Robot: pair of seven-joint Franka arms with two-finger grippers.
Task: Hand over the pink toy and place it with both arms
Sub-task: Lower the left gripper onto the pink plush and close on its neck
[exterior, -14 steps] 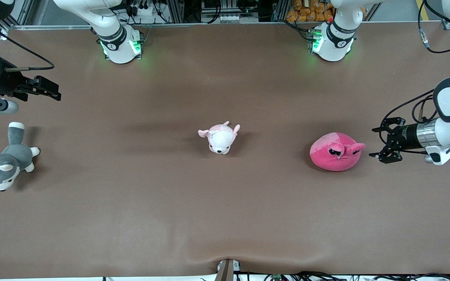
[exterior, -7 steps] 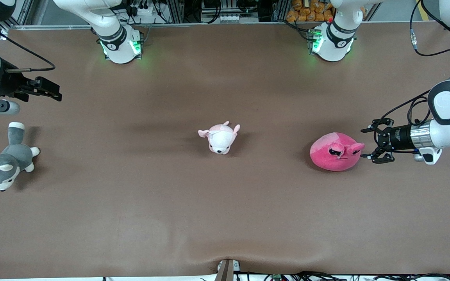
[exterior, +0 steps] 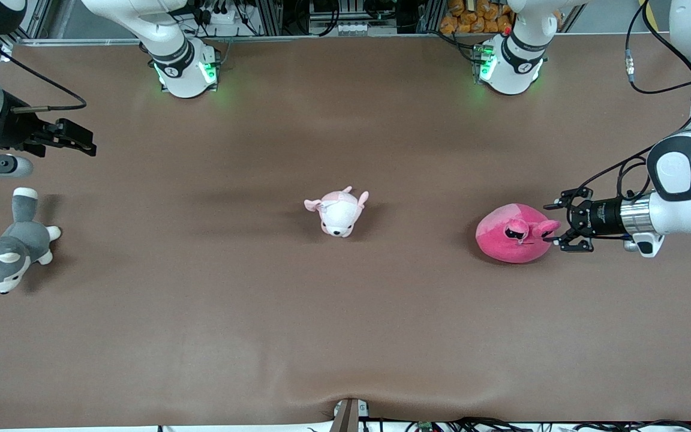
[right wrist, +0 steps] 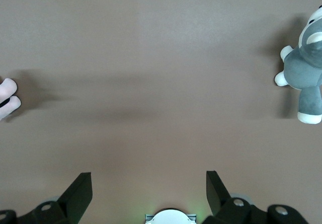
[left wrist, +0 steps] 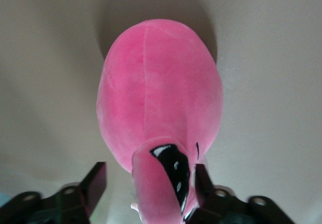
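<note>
- Pink toy is lying on the brown worktop twd the left arm's end.
- Left gripper is sitting well above the worktop at the toy, fingers spread wide, straddling its ear, not closed on it.
- Right gripper is waiting over the worktop nr the grey husky plush, fingers apart, holding nothing.
- Pale puppy plush is lying mid-worktop.

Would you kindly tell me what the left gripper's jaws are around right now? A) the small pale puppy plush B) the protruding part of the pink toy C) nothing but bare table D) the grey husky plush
B: the left gripper has its open jaws either side of the pink toy's protruding part, seen between them in the left wrist view.
</note>
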